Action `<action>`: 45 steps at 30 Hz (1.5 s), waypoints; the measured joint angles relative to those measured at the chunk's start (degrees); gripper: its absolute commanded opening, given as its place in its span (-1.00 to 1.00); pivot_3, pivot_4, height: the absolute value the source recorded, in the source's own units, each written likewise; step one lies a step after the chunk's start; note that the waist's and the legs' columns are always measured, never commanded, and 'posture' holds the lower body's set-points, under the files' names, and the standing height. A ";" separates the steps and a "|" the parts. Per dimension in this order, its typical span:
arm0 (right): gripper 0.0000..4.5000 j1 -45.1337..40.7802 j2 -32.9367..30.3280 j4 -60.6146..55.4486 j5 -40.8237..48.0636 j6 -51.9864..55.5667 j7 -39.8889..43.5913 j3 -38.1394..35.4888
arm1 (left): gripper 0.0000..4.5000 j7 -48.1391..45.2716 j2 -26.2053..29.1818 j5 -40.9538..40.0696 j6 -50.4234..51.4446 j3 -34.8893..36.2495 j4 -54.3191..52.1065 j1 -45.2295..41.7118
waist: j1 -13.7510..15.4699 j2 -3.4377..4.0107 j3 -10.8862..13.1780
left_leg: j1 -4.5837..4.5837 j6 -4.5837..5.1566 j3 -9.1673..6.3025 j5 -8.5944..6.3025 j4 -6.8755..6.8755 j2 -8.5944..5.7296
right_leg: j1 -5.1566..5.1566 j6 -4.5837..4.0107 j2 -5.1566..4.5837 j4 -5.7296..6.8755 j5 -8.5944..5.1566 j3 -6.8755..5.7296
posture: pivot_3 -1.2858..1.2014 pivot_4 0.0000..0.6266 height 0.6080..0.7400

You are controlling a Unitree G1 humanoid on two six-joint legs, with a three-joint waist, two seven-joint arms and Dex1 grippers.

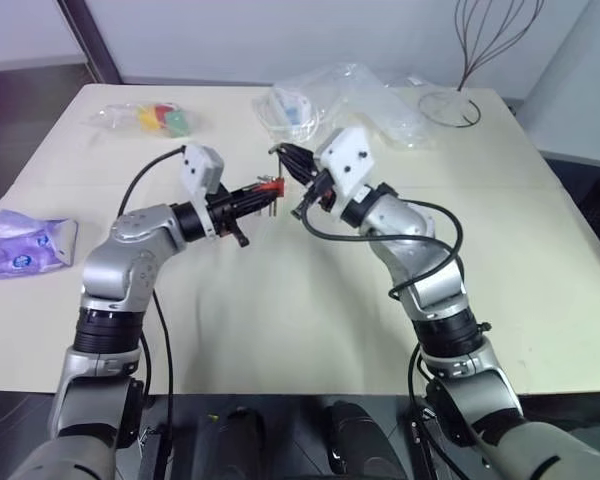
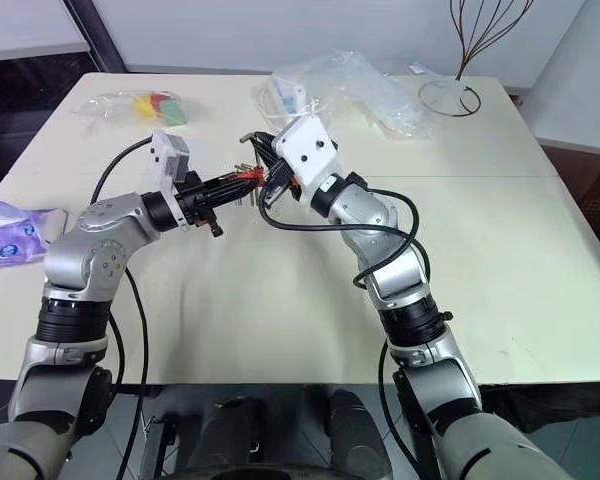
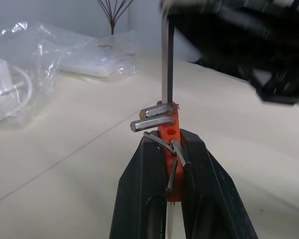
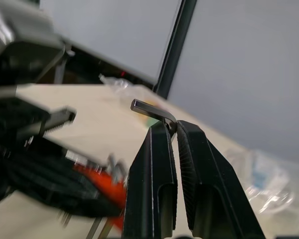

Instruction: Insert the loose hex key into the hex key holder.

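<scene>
The left gripper [image 3: 173,149] has its jaws clamped on the hex key holder [image 3: 169,134], holding the orange-red block level above the table [image 1: 310,290] with its short keys sticking out, so its slots face the other arm. The right gripper [image 4: 175,130] has its jaws pressed together on the loose hex key [image 4: 152,110] near its bend, the short leg jutting sideways. In the left wrist view the long leg [image 3: 167,64] stands upright with its tip right at the holder's top, apparently lined up for insertion. Beyond, at the table's far edge, lie clear plastic bags [image 1: 360,95]; a purple tissue pack [image 1: 25,245] sits to the left.
</scene>
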 measured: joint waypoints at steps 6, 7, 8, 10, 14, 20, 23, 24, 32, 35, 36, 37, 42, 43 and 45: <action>-0.84 -0.69 -0.31 -0.04 0.26 1.63 0.45 -0.04 | -1.00 0.37 0.00 0.01 0.00 0.00 0.00 0.00 | 0.00 0.00 0.00 | 0.00 0.00 0.01 0.00 0.00 0.00 | 0.00 0.00 0.00 0.00 0.00 0.00 | 0.03 -0.52 1.00; -0.67 -0.69 -0.32 -0.06 0.24 1.78 0.47 -0.04 | -1.00 0.41 0.00 0.00 -0.01 0.01 0.00 0.00 | 0.00 0.00 0.00 | 0.00 0.00 0.00 0.00 0.00 0.00 | 0.00 0.00 0.00 0.00 0.00 0.00 | 0.03 -0.52 1.00; -0.54 -0.64 -0.43 -0.04 0.22 2.13 0.47 -0.04 | -1.00 0.29 -0.03 -0.04 -0.23 0.00 -0.23 0.00 | 0.01 0.00 0.00 | 0.00 0.00 0.00 0.00 0.00 0.00 | 0.00 0.00 0.00 0.00 0.00 0.00 | 0.03 -0.52 1.00; -0.07 -0.52 -0.58 0.01 0.18 2.89 0.36 -0.10 | -1.00 0.00 -0.03 -0.14 -0.95 0.01 -0.68 -0.01 | 0.01 0.00 0.00 | 0.00 0.00 0.00 0.00 0.00 0.00 | 0.00 0.00 0.00 0.00 0.00 0.00 | 0.03 -0.52 1.00; 0.86 0.02 -1.06 -0.28 0.18 3.44 0.12 -0.56 | -1.00 -0.03 -0.03 -0.12 -1.04 0.00 -0.90 0.00 | 0.01 0.00 0.00 | 0.00 0.00 0.00 0.00 0.00 0.00 | 0.00 0.00 0.00 0.00 0.00 0.00 | 0.03 -0.52 1.00; 0.86 7.99 -6.24 -10.26 6.71 9.00 5.59 -3.27 | -1.00 0.12 -0.10 -0.68 -0.80 0.13 -1.55 0.04 | 0.14 -0.01 -0.01 | -0.03 0.01 0.00 0.00 0.01 -0.02 | 0.00 0.00 -0.04 -0.01 0.00 0.00 | 0.03 -0.52 1.00; 0.86 11.14 -7.95 -15.72 12.10 13.10 6.96 -7.11 | -1.00 0.71 -0.88 -2.10 0.47 0.47 -2.06 0.56 | 0.12 -0.01 -0.01 | -0.01 0.01 -0.02 0.00 0.01 0.00 | 0.00 0.00 -0.01 0.02 0.00 0.00 | 0.03 -0.52 1.00; 0.86 12.23 -8.43 -17.47 14.38 14.79 6.95 -9.31 | -1.00 1.01 -1.39 -2.92 1.25 0.49 -2.28 1.14 | 0.12 -0.01 -0.01 | -0.01 0.01 -0.02 0.00 0.01 0.00 | 0.01 0.00 0.00 0.02 0.00 0.00 | 0.03 -0.52 1.00; 0.86 19.15 -14.11 -18.69 16.26 17.50 3.83 -18.05 | -1.00 4.13 -9.84 -9.88 11.93 -0.18 -2.06 4.17 | 0.33 -0.02 -0.02 | -0.02 0.02 -0.01 0.00 0.06 -0.04 | 0.04 0.00 0.00 0.01 0.00 0.03 | 0.03 -0.52 1.00; 0.86 21.55 -14.35 -19.45 16.32 17.49 2.74 -18.50 | -1.00 6.59 -14.08 -12.70 16.78 -0.14 1.07 2.50 | 0.31 -0.03 -0.03 | -0.01 0.02 -0.02 0.00 0.07 -0.04 | 0.03 0.00 0.04 0.02 0.00 0.03 | 0.03 -0.52 1.00; 0.86 22.64 -14.33 -20.14 16.31 17.50 2.24 -18.45 | -1.00 7.17 -15.06 -13.22 18.36 -0.13 2.83 1.64 | 0.25 -0.02 -0.03 | 0.00 0.02 -0.02 0.00 0.06 -0.04 | 0.04 0.00 0.05 0.03 0.00 0.03 | 0.03 -0.52 1.00; 0.86 23.28 -14.33 -20.73 16.30 17.50 1.88 -18.38 | -1.00 7.38 -15.58 -13.61 19.46 -0.11 4.13 1.19 | 0.07 -0.01 -0.04 | 0.00 0.02 -0.01 0.00 0.06 -0.04 | 0.04 0.00 0.06 0.02 0.00 0.04 | 0.03 -0.52 1.00; 0.86 25.18 -13.85 -22.98 15.95 17.52 -0.74 -17.73 | -1.00 9.11 -17.84 -13.89 24.36 -0.09 13.42 -0.72 | 0.06 0.00 -0.05 | 0.02 0.02 -0.02 0.01 0.06 -0.04 | 0.04 0.00 0.10 0.03 0.00 0.05 | 0.03 -0.52 1.00; 0.86 25.35 -13.82 -23.30 15.92 17.53 -1.19 -17.53 | -1.00 9.23 -17.98 -13.71 24.68 -0.13 14.71 -0.77 | 0.07 0.00 -0.05 | 0.02 0.01 -0.02 0.01 0.06 -0.04 | 0.04 0.00 0.09 0.04 0.00 0.05 | 0.03 -0.52 1.00; 0.86 26.28 -13.77 -24.29 15.89 17.53 -2.00 -17.26 | -1.00 9.43 -18.01 -12.55 25.04 -0.26 17.90 -1.04 | 0.14 0.00 -0.05 | 0.02 0.01 -0.02 0.01 0.06 -0.05 | 0.04 0.00 0.09 0.03 -0.01 0.04 | 0.03 -0.52 1.00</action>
